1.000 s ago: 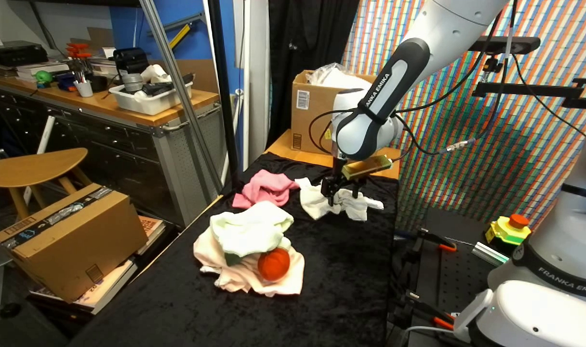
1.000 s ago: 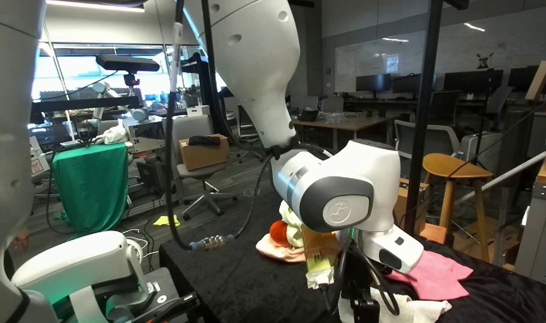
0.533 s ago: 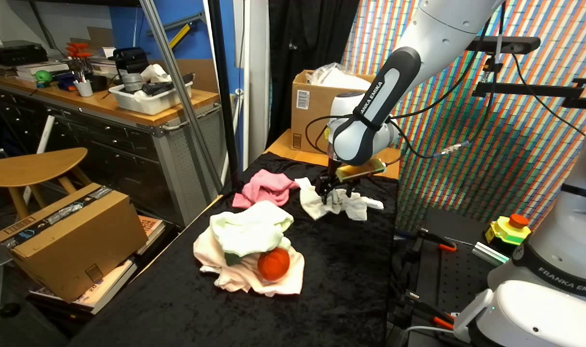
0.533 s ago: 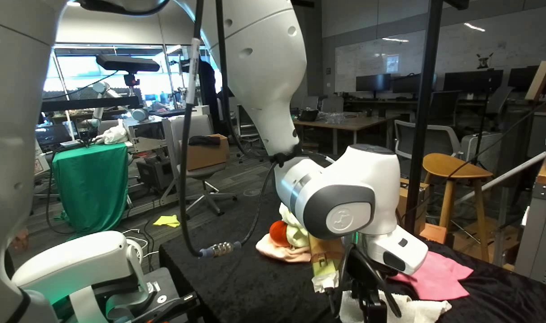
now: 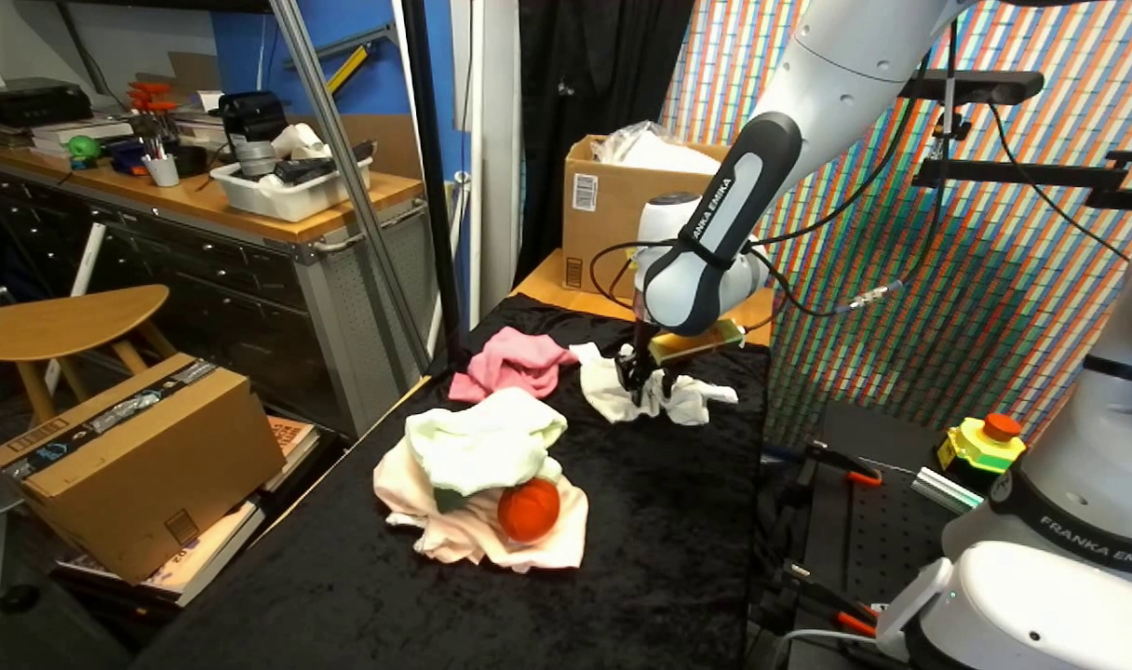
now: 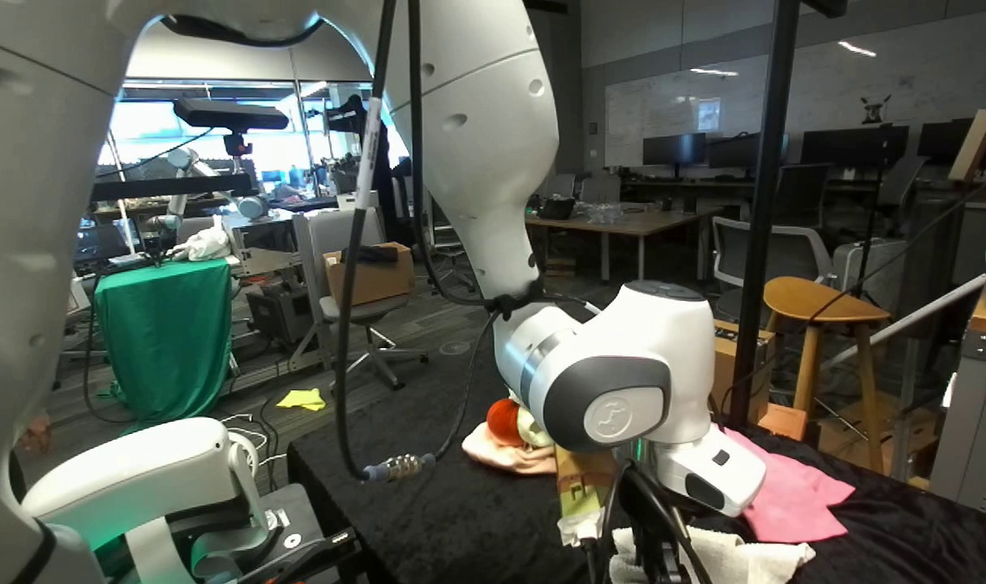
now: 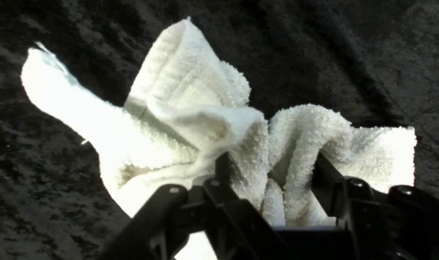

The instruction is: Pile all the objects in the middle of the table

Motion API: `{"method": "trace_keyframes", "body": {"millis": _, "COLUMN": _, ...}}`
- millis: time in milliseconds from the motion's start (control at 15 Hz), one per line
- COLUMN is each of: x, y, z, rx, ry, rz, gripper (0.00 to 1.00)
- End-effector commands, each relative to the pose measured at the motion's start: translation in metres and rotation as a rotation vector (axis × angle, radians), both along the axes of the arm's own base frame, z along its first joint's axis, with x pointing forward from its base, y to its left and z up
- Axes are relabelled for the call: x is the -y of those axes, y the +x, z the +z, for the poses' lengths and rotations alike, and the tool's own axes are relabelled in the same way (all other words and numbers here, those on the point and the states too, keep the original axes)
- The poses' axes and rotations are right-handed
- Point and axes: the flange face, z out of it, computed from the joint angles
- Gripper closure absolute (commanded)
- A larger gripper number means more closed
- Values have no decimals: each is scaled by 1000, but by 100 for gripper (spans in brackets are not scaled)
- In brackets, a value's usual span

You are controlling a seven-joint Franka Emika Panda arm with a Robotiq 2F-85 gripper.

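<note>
End effector (image 5: 651, 385) has sunk lower into the crumpled white terry towel (image 5: 608, 396) in an exterior view, near the cloth-and-ball pile (image 5: 487, 461) on the bench (image 5: 664, 530). In an exterior view, a pink cloth (image 6: 797, 496) lies just beside the towel. In the wrist view, jaws stand wide astride bunched folds, seemingly ready to pinch.

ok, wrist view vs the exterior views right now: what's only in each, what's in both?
Only the wrist view: a close, clear look at folds of the white cloth between the parted jaws.

Only the exterior views, both of them: the pink cloth, red ball, peach cloth, pale green cloth and wooden stool.

Shared by all: the white cloth and the black table cover.
</note>
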Motion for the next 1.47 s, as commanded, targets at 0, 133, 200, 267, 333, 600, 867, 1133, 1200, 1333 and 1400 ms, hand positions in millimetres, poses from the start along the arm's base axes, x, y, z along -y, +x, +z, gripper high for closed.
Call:
{"method": "trace_keyframes", "body": {"millis": 0, "x": 2, "y": 1, "z": 0, "rx": 25, "ry": -14, "rz": -24, "gripper": 74}}
{"method": "trace_keyframes", "body": {"millis": 133, "x": 4, "y": 2, "z": 3, "rx": 29, "ry": -18, "rz": -26, "gripper": 87}}
{"method": "trace_keyframes", "body": {"millis": 200, "x": 5, "y": 5, "z": 4, "rx": 31, "ry": -20, "rz": -28, "gripper": 92}}
{"method": "trace_keyframes", "body": {"millis": 267, "x": 5, "y": 6, "z": 6, "rx": 35, "ry": -20, "rz": -29, "gripper": 94}}
{"method": "trace_keyframes", "body": {"millis": 333, "x": 5, "y": 8, "z": 8, "rx": 42, "ry": -20, "rz": -29, "gripper": 97}}
{"method": "trace_keyframes", "body": {"millis": 600, "x": -1, "y": 16, "z": 28, "rx": 103, "ry": -25, "rz": 2, "gripper": 92}}
{"method": "trace_keyframes", "body": {"millis": 867, "x": -18, "y": 37, "z": 64, "rx": 183, "ry": -54, "rz": 72, "gripper": 93}}
{"method": "trace_keyframes", "body": {"millis": 1133, "x": -50, "y": 57, "z": 111, "rx": 225, "ry": -83, "rz": 228, "gripper": 93}}
{"method": "trace_keyframes", "body": {"millis": 1200, "x": -63, "y": 61, "z": 121, "rx": 227, "ry": -86, "rz": 277, "gripper": 93}}
{"method": "trace_keyframes", "body": {"millis": 1333, "x": -90, "y": 63, "z": 139, "rx": 212, "ry": -83, "rz": 379, "gripper": 93}}
{"method": "trace_keyframes", "body": {"millis": 1400, "x": -103, "y": 62, "z": 149, "rx": 196, "ry": -71, "rz": 433, "gripper": 93}}
